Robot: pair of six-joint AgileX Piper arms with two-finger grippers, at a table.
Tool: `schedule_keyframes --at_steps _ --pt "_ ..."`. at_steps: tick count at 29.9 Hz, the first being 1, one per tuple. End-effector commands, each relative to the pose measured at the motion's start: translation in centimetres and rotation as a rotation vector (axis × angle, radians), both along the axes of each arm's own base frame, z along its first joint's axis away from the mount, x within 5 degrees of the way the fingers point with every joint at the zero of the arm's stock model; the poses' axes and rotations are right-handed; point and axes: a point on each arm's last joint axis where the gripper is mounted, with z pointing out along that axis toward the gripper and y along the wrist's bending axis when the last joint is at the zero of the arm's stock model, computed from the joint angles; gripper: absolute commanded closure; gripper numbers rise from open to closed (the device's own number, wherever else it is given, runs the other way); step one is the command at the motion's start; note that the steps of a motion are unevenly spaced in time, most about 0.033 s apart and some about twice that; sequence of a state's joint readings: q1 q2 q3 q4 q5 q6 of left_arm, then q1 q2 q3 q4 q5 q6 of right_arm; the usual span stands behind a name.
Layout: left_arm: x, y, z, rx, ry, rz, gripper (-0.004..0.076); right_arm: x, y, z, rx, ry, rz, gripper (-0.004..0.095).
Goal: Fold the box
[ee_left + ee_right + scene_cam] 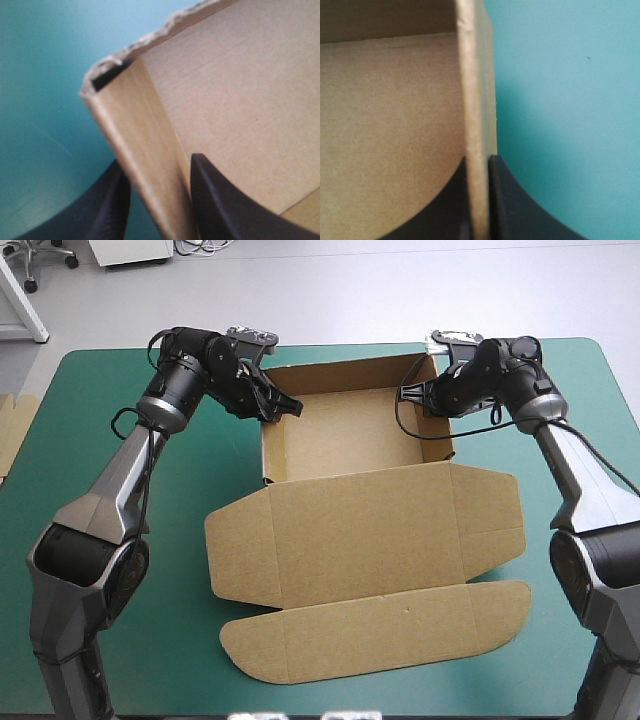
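**Box Standing as Open Tray, Right Claw Gripping Its Side Wall, Left Claw Open Around the Other**

The brown box (350,430) is sitting mid-worktop (60,420) on the teal-green cover. Its walls are standing raised at the far end, and its lid (370,530) is lying flat toward the near edge. The left claw (272,405) is part open astride the left wall (140,175) near the far corner, one finger inside the tray and one outside. The right claw (418,395) is clamping the right wall (477,125), with only the board's thickness separating its fingers.
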State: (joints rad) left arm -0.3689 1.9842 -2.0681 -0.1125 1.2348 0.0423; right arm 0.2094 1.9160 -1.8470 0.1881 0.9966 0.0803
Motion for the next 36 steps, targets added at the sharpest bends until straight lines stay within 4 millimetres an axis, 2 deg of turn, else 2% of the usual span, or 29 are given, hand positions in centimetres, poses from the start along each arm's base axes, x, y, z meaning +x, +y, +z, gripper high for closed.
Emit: schedule_keyframes --at_steps 1,7,12,15,20,26,31,36 --pt "-1.9 -0.2 2.7 -0.051 0.004 -0.033 0.0447 -0.1 -1.5 3.9 0.133 -0.136 -0.085 0.0907" --pt "-1.0 -0.5 1.1 -0.039 0.039 -0.032 0.0451 0.2 -2.0 3.7 0.14 -0.134 -0.082 0.0906" --pt "-0.5 -0.9 -0.1 -0.038 0.068 -0.035 0.0513 0.5 -1.9 3.1 0.127 -0.117 -0.075 0.0907" --pt "-0.3 -0.8 -0.2 -0.027 0.055 -0.03 0.0571 0.7 -1.9 2.8 0.12 -0.119 -0.068 0.0906" --pt "0.0 -0.9 -0.1 -0.034 0.018 -0.023 0.0737 1.0 -1.7 2.1 0.113 -0.106 -0.061 0.0907" --pt "0.7 -0.7 -0.2 -0.015 -0.031 0.004 0.0734 0.8 -1.1 1.4 0.04 -0.074 -0.006 0.0906" --pt "1.5 -0.9 -2.0 0.01 0.0 0.009 0.0734 0.5 0.4 1.1 0.02 -0.073 0.03 0.0906" --pt "2.3 -0.9 -3.1 0.034 -0.003 0.03 0.0734 0.6 0.5 0.1 -0.039 -0.029 0.034 0.0906"
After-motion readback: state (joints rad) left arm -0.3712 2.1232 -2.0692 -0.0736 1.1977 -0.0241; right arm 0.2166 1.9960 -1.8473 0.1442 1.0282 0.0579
